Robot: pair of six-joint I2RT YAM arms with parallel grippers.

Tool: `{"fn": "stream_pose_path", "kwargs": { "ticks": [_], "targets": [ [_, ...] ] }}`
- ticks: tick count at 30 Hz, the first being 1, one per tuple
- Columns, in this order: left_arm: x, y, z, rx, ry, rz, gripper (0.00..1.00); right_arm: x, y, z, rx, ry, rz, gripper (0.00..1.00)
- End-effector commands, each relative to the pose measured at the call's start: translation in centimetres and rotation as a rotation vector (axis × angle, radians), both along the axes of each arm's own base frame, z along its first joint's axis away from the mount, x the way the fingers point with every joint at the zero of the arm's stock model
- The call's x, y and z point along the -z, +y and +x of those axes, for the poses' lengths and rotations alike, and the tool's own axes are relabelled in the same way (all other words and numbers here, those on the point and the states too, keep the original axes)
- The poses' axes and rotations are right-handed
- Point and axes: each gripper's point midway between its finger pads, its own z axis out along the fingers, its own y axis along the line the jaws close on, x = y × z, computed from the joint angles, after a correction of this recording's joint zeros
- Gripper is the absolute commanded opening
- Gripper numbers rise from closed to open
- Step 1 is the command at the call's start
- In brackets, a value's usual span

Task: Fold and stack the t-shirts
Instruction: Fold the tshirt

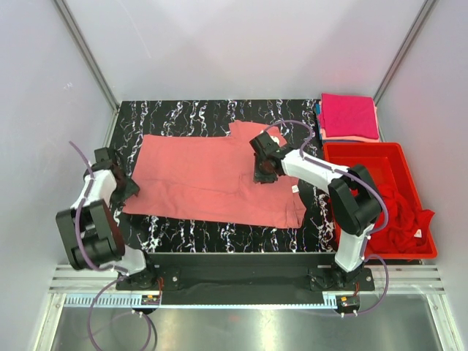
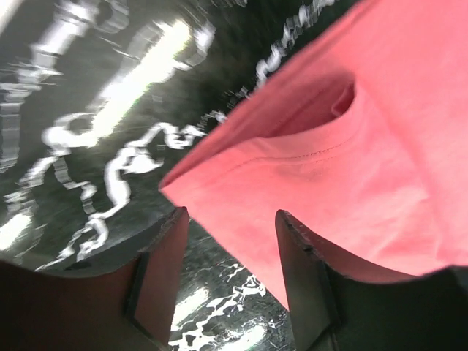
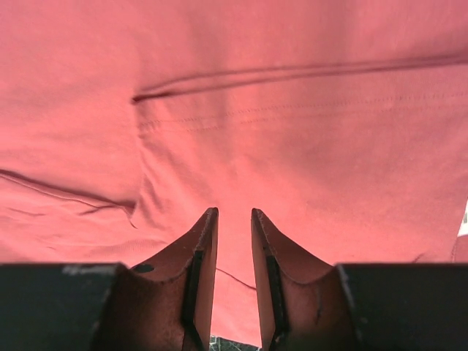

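- Now the salmon shirt [image 1: 197, 179] lies spread flat on the table [image 1: 190, 117].
- left claw [image 2: 230, 216] wide, at the shirt's corner.
- right claw [image 3: 234, 213] narrow, gripping nothing, over the shirt.

The right hand [image 1: 263, 177] hides part of the salmon t-shirt [image 1: 197, 179]

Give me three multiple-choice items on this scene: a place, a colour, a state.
1. The folded magenta shirt lies: A mid-table; B far right corner of the table, behind the red bin; C near left corner.
2. The spread shirt is: A salmon-pink; B blue; C white.
3. The left tool is: A shut on cloth; B open; C out of view.
Key: B, it sits beyond the bin; A, seen from above; B, its fingers stand apart.
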Motion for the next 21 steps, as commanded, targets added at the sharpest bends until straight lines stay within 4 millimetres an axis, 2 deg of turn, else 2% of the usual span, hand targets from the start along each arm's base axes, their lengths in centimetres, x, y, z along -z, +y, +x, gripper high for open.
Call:
{"fn": "stream_pose_path", "kwargs": {
  "ticks": [1,4,7,10,11,12,16,21],
  "targets": [
    [2.9,-2.2,-0.1,0.104,0.046,-0.12,0.54,-0.8,0.2,1.8,-0.007,-0.051,-0.03,0.32],
    [4.0,-2.3,-0.6,0.102,0.077,-0.129,0.54,0.6,0.1,2.4,-0.001,-0.035,-0.043,0.32],
    [3.7,-2.4,-0.4,0.111,0.067,-0.122,0.38,1.3,0.4,2.5,-0.009,-0.03,-0.036,0.32],
    [2.4,-1.2,-0.3,0.101,0.06,-0.055,0.09,1.4,0.6,2.6,-0.009,-0.035,-0.024,0.32],
    [2.1,-0.9,-0.4,0.097,0.061,-0.039,0.03,1.6,0.6,2.6,-0.008,-0.036,-0.025,0.32],
    [1.4,-0.1,-0.6,0.078,0.074,0.007,0.0,1.9,0.4,2.7,-0.003,-0.033,-0.032,0.32],
    [0.1,2.3,-2.6,-0.075,0.156,0.127,0.0,3.0,0.1,3.0,0.007,-0.022,-0.049,0.31],
    [1.2,1.7,-3.8,-0.134,0.224,0.089,0.04,3.9,0.2,3.3,0.01,-0.009,-0.051,0.31]
  ]
}}
